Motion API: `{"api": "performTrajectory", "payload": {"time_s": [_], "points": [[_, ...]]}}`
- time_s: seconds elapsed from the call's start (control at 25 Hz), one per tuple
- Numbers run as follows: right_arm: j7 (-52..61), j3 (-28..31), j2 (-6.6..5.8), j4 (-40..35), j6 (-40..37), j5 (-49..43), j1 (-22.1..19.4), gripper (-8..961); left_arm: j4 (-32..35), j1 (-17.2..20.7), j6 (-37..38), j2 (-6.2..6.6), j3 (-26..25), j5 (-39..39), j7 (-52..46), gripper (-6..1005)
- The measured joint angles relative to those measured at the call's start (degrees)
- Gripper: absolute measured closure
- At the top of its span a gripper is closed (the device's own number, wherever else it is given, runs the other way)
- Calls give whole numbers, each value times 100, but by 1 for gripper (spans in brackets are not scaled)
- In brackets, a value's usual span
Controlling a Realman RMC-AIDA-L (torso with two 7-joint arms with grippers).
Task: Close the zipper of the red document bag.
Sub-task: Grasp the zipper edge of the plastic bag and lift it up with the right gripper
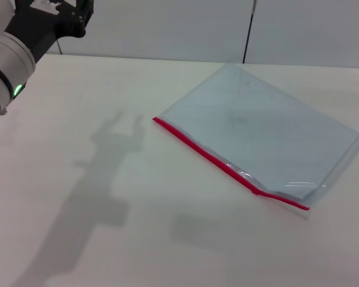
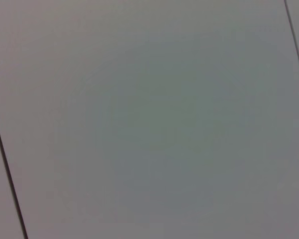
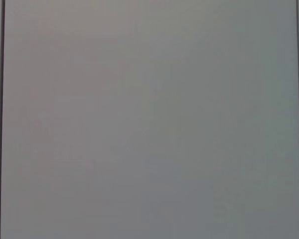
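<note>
So the worktop (image 1: 78, 197) is the biggest thing here, pale and mostly bare. The red document bag (image 1: 263, 134) lies flat on it toward the far right corner, turned at an angle to the edges, with one corner close to the right edge.

The bag is a thin see-through plastic pouch, so my guess is it's very light, floppy and slick. It'll probably skate across the worktop if you tug on it without pinning it down. The near-right corner looks slightly lifted and puckered, which makes me think that end isn't fully shut.

The zipper (image 1: 227, 164) is the bright red strip along the long edge facing the robot. I can't make out the slider for sure; there's a small bump near the puckered end that might be it. I'd hold the bag down near one end of the strip with one arm and take the slider with the other.

Room-wise, there's loads of open surface on the near and left side, so coming at the zip edge from there looks easy. Less margin on the right.

The left pincer (image 1: 57, 15) is up over the far left corner, well away from the bag, and it's partly open. The right pincer isn't in view; both wrist views just show blank wall panels.
</note>
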Motion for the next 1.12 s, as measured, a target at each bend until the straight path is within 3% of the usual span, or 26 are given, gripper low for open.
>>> {"api": "performTrajectory", "payload": {"time_s": [0.48,0.64,0.76,1.08,1.12], "points": [[155,49,-16,18,-2,274,47,347,-62,-23,9,-6,-5,-46,-21,543],[220,223,-39,-11,-322,479,67,347,-81,-30,3,-7,-6,-50,-24,544],[221,583,-36,-87,-1080,643,12,348,-121,-30,-22,-7,-5,-55,-29,544],[187,1824,-31,-221,-3973,748,-187,349,-123,-30,-16,-7,-5,-62,-33,546],[180,1859,-29,-229,-4044,737,-197,349,-123,-30,-14,-7,-5,-62,-33,546]]}}
